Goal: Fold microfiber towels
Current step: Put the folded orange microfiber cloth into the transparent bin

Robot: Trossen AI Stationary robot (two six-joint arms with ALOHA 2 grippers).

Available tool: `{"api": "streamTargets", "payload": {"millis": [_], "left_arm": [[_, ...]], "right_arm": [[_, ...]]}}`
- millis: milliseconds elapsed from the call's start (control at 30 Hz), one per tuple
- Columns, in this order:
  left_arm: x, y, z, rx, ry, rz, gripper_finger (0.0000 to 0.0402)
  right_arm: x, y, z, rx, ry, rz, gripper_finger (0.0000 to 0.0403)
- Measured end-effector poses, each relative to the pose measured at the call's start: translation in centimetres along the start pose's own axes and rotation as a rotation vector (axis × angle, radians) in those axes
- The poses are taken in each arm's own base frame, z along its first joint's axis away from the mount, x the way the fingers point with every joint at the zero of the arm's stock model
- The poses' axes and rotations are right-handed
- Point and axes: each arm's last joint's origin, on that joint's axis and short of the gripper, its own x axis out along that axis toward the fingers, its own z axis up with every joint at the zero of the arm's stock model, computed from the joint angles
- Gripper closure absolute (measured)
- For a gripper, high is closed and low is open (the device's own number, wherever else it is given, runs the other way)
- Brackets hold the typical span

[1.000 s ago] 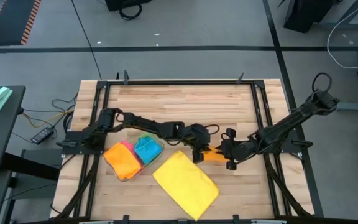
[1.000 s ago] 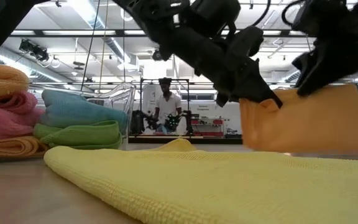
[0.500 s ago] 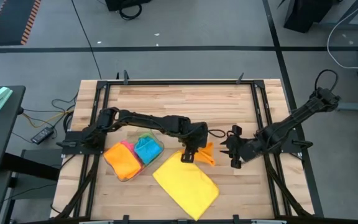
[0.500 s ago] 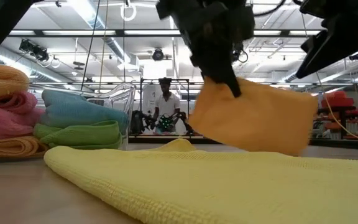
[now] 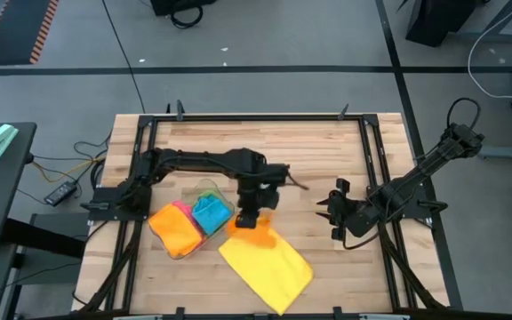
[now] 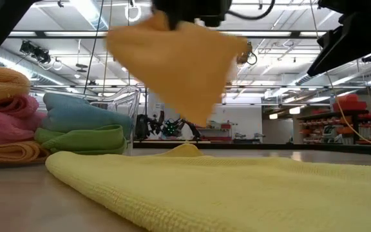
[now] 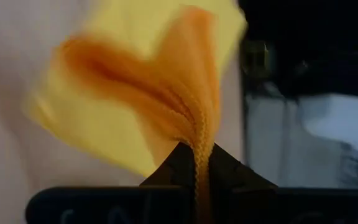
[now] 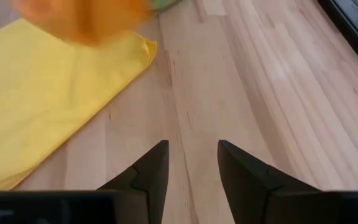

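Orange towel [image 5: 254, 236]: folded, held off the bench, hanging from one pinched edge; at about 7 o'clock from bench centre, over the upper corner of the yellow towel.
Yellow towel [image 5: 268, 261]: spread flat at about 6 o'clock, near the front edge of the bench [image 5: 265, 147].
Folded stack [image 5: 189, 222]: orange, pink, blue and green towels piled at about 8 o'clock, in a clear tray [image 6: 122, 102].
Left gripper [image 7: 199, 163]: jaws clamped tight on the orange towel's folded edge, directly above it.
Right gripper [image 8: 190, 165]: raised well over bare wood at about 4 o'clock, well apart from every towel; jaws parted, holding nothing.
Step, as judged: carrying the folded orange towel toward the stack.
Risk, unfolding: single-edge pinch on a swinging cloth; layers likely to fan open.
Risk, snagging: hanging corner may drag across the yellow towel and rumple it.
Risk, toppling: soft, uneven pile; an off-centre drop could slide off or knock it.
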Motion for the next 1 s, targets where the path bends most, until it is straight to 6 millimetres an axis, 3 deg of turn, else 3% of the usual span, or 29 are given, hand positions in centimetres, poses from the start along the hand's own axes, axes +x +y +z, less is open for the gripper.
{"api": "streamTargets", "payload": {"millis": [167, 433, 800, 1000], "left_arm": [[0.1, -1.0, -2.3, -0.162, 0.221, -0.034, 0.0384], [-0.4, -2.0, -2.8, -0.245, 0.218, 0.045, 0.0384], [-1.4, -0.5, -7.4, -0.381, 0.283, 0.099, 0.0384], [-2.8, 0.8, -9.5, -0.359, 0.29, 0.184, 0.0384]], "right_arm": [[0.0, 0.0, 0.0, -0.003, 0.003, -0.001, 0.026], [0.0, 0.1, -0.1, -0.011, 0.005, 0.001, 0.026], [0.1, 0.6, -0.2, -0.023, -0.003, 0.003, 0.0261], [0.1, 0.6, -0.2, -0.02, -0.017, -0.012, 0.0261]]}}
